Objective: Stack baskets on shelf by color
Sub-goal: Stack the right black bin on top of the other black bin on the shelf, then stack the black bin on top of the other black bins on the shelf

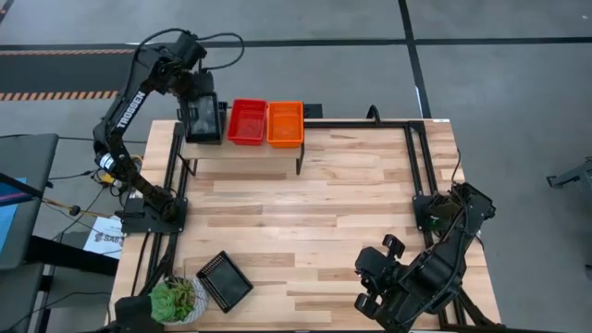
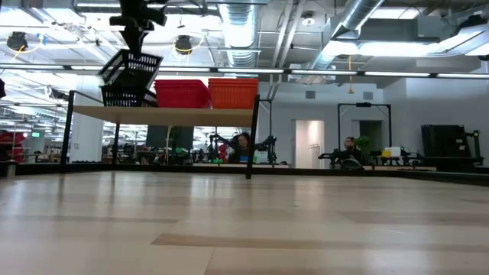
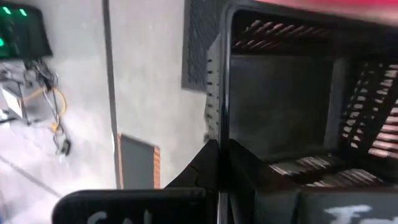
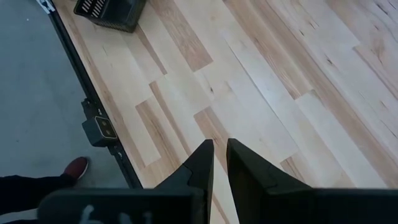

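My left gripper (image 1: pixel 198 92) is at the left end of the shelf (image 1: pixel 242 152), shut on a black basket (image 1: pixel 203 118). In the low view that basket (image 2: pixel 131 67) hangs tilted just above another black basket (image 2: pixel 126 97) that stands on the shelf plank (image 2: pixel 164 114). Beside it on the shelf stand red baskets (image 1: pixel 247 121) and orange baskets (image 1: pixel 285 123). One more black basket (image 1: pixel 225 280) lies on the table near its near-left corner, also seen in the right wrist view (image 4: pixel 109 12). My right gripper (image 4: pixel 219 163) is shut and waits over the table's near right part. My left gripper holds the black basket by the rim of one mesh wall (image 3: pixel 217 106), pinched with one finger (image 3: pixel 244 171) inside the basket and one (image 3: pixel 202 168) outside. The fingers come from above, pointing down. The basket is tilted below them, its low end close over the black basket underneath; whether they touch I cannot tell.
A green potted plant (image 1: pixel 176 299) stands at the table's near-left corner next to the loose black basket. A black metal frame (image 1: pixel 413 157) runs along the table's right and far sides. A person's red shoe (image 4: pixel 76 168) shows on the floor beside the table.
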`<state>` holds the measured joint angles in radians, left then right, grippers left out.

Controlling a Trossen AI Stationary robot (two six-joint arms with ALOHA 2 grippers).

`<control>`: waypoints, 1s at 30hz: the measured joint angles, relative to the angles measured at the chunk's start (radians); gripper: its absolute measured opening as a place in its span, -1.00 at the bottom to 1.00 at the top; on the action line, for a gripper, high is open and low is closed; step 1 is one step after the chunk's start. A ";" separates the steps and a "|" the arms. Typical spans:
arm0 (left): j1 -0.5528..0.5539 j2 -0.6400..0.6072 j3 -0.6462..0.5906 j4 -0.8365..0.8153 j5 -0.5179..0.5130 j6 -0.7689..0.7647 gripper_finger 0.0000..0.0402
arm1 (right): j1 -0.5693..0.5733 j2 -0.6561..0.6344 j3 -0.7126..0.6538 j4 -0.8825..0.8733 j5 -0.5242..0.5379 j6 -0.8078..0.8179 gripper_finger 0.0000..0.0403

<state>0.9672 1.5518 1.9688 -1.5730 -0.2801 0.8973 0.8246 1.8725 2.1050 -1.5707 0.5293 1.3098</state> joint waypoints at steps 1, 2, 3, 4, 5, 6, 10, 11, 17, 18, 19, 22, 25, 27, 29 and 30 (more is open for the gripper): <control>0.000 0.000 -0.016 0.000 -0.021 0.000 -1.00 | 0.000 0.000 0.000 0.000 0.000 0.000 -0.66; 0.000 0.000 -0.029 0.001 -0.039 -0.001 -1.00 | 0.000 0.000 0.000 0.000 0.000 0.000 -0.66; 0.000 0.000 -0.037 0.000 -0.049 -0.004 -1.00 | 0.000 0.000 0.000 0.000 0.000 0.000 -0.66; 0.000 0.000 -0.038 0.000 -0.050 -0.006 -1.00 | 0.000 0.000 0.000 0.000 0.000 0.000 -0.66; 0.000 -0.001 -0.038 0.002 -0.052 -0.008 -1.00 | 0.000 0.000 0.000 0.000 0.000 -0.001 -0.66; 0.000 -0.003 -0.036 0.001 -0.051 -0.008 -1.00 | 0.000 0.000 0.000 0.000 0.000 -0.001 -0.66; -0.002 -0.016 -0.035 0.002 -0.022 0.007 -1.00 | 0.000 0.000 0.000 0.000 0.000 -0.003 -0.66; -0.002 -0.017 -0.034 0.002 -0.015 0.009 -1.00 | 0.000 0.000 0.000 0.000 0.000 -0.006 -0.66; -0.002 -0.016 -0.034 0.002 -0.014 0.008 -1.00 | 0.000 0.000 0.000 0.000 0.000 -0.009 -0.66; -0.002 -0.016 -0.034 0.002 -0.013 0.007 -0.99 | 0.000 0.000 0.000 0.000 0.000 -0.009 -0.66; -0.002 -0.016 -0.034 0.002 -0.013 0.004 -0.97 | 0.000 0.000 0.000 0.000 0.000 -0.009 -0.66; -0.002 -0.016 -0.034 0.002 -0.012 -0.004 -0.89 | 0.000 0.000 0.000 0.000 0.000 -0.009 -0.66; -0.002 -0.016 -0.034 0.002 -0.012 -0.005 -0.77 | 0.000 0.000 0.000 0.000 0.000 -0.009 -0.66; -0.002 -0.016 -0.034 0.002 -0.012 -0.005 -0.67 | 0.000 0.000 0.000 0.000 0.000 -0.009 -0.66; -0.002 -0.016 -0.034 0.002 -0.013 -0.006 -0.56 | 0.000 0.000 0.000 0.000 0.000 -0.009 -0.66; -0.002 -0.016 -0.034 0.002 -0.013 -0.008 -0.51 | 0.000 0.000 0.000 0.000 0.000 -0.009 -0.66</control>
<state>0.9657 1.5360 1.9347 -1.5711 -0.2932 0.8898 0.8242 1.8725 2.1052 -1.5711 0.5289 1.3010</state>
